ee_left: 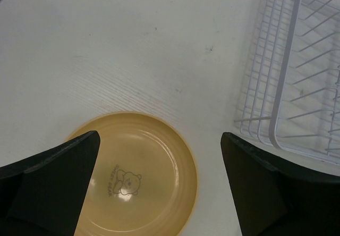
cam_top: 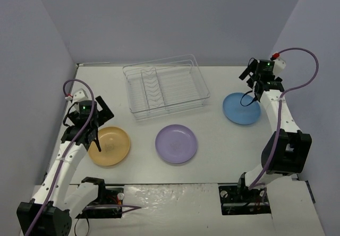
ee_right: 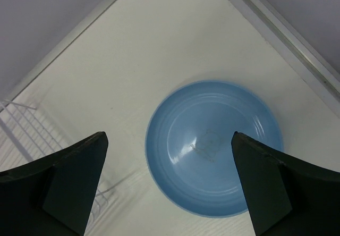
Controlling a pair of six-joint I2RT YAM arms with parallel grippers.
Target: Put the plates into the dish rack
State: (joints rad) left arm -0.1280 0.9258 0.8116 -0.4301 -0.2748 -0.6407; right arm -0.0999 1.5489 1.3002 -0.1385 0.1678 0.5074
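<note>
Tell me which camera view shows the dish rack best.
Top external: it shows the whole dish rack, with all four sides and the row of dividers. Left wrist catches only one corner at its right edge. Right wrist shows just a few wires at its lower left.

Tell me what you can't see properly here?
- Yellow plate: left wrist view, its left side hides behind the left jaws, its bottom runs off the edge.
- Words beside its bear drawing: too small to read.
- Blue plate: right wrist view, the right jaws cover its lower right rim.
- Dish rack: left wrist view, cut off at the right edge.
</note>
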